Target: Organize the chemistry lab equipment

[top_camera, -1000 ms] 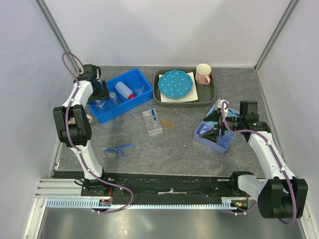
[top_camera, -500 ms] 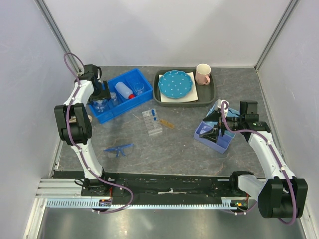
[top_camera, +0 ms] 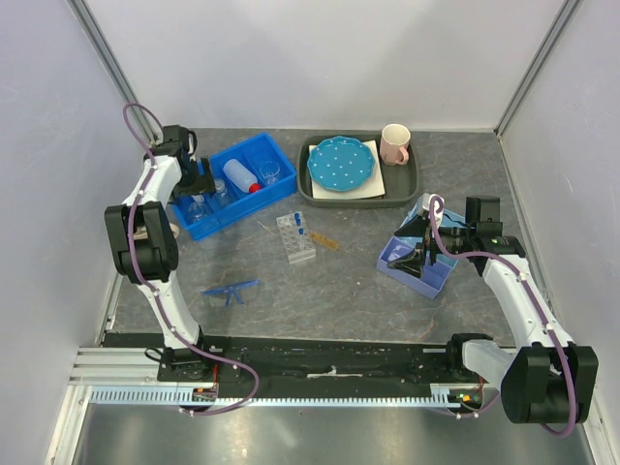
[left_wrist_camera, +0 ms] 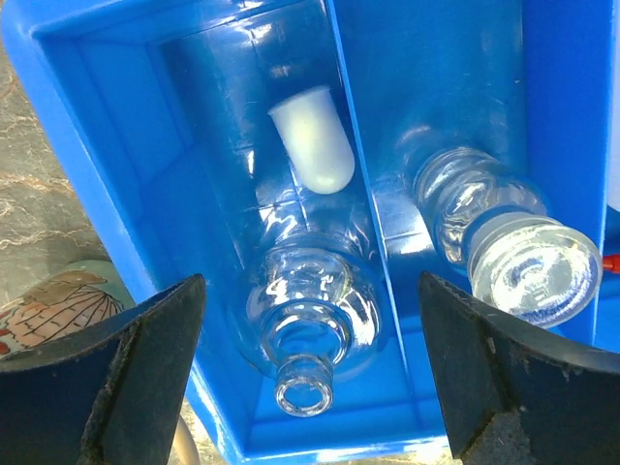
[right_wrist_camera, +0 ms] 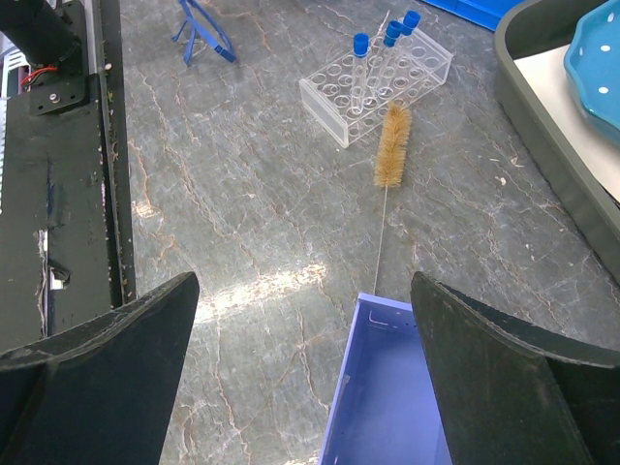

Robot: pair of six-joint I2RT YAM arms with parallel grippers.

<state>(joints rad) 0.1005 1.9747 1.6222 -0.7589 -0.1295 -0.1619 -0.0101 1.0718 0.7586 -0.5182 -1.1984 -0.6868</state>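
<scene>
My left gripper [top_camera: 198,184] hangs open over the left end of the blue bin [top_camera: 254,197]. In the left wrist view its jaws [left_wrist_camera: 310,283] stand wide on either side of a clear glass flask [left_wrist_camera: 312,325], which stands in the bin's end compartment, and they do not touch it. A glass jar [left_wrist_camera: 506,254] stands in the neighbouring compartment. The white squeeze bottle [top_camera: 240,176] and a beaker [top_camera: 269,171] lie further along the bin. The blue safety glasses [top_camera: 231,289] and the test-tube rack [top_camera: 295,236] are on the table. My right gripper [top_camera: 422,254] is open and empty over a periwinkle bin [right_wrist_camera: 387,407].
A brush [right_wrist_camera: 391,145] lies next to the rack [right_wrist_camera: 373,79]. A dark tray [top_camera: 405,186] at the back holds the blue dotted plate [top_camera: 341,163] and a pink mug [top_camera: 394,143]. A beige mug [left_wrist_camera: 44,310] stands just left of the blue bin. A white rounded piece [left_wrist_camera: 312,147] lies behind the flask.
My left gripper has shifted slightly toward the back over the bin's left end. The flask stays in the bin. The right arm has not moved.
</scene>
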